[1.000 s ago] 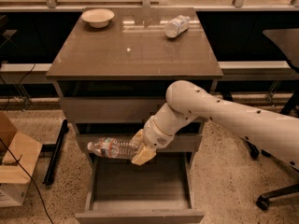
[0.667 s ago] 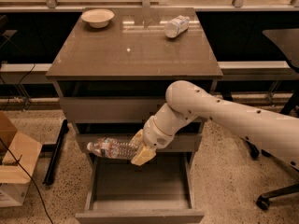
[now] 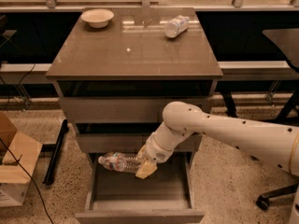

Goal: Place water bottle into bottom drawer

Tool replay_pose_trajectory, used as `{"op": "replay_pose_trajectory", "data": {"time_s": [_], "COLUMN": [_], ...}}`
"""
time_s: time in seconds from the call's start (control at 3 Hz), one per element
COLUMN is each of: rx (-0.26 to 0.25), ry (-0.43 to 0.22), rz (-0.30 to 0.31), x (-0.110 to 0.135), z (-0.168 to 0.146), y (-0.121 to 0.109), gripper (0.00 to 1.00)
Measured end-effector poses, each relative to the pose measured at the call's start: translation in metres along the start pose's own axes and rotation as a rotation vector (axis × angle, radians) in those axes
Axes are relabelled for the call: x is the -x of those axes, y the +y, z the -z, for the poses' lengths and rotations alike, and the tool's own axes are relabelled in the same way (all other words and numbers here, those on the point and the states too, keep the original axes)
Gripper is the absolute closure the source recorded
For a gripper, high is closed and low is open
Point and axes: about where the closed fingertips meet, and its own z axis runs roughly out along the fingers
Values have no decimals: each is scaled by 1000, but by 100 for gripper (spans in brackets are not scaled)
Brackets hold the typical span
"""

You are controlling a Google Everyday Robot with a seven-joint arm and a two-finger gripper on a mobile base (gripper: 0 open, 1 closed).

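The water bottle, long, clear and crinkled with a pale label, lies level in my gripper, its cap pointing left. The gripper is shut on the bottle's right end and holds it above the pulled-out bottom drawer, over its rear left part. The drawer's flat grey floor shows bare below. My white arm reaches in from the right, crossing the cabinet front.
The cabinet top carries a pale bowl at back left and a short stubby clear bottle at back right. A cardboard box stands on the floor left. An office chair base is at right.
The arm and the held bottle have sunk slightly toward the open drawer; otherwise nothing has visibly moved.
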Motion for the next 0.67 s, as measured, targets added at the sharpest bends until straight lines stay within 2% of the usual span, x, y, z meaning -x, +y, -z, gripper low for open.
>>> {"op": "replay_pose_trajectory", "data": {"time_s": [0.33, 0.67], "rx": [1, 48], "ry": [11, -21], "rz": [-81, -147], "x": [-52, -96], "z": [-48, -99], "y": [-23, -40], "gripper": [100, 100]}}
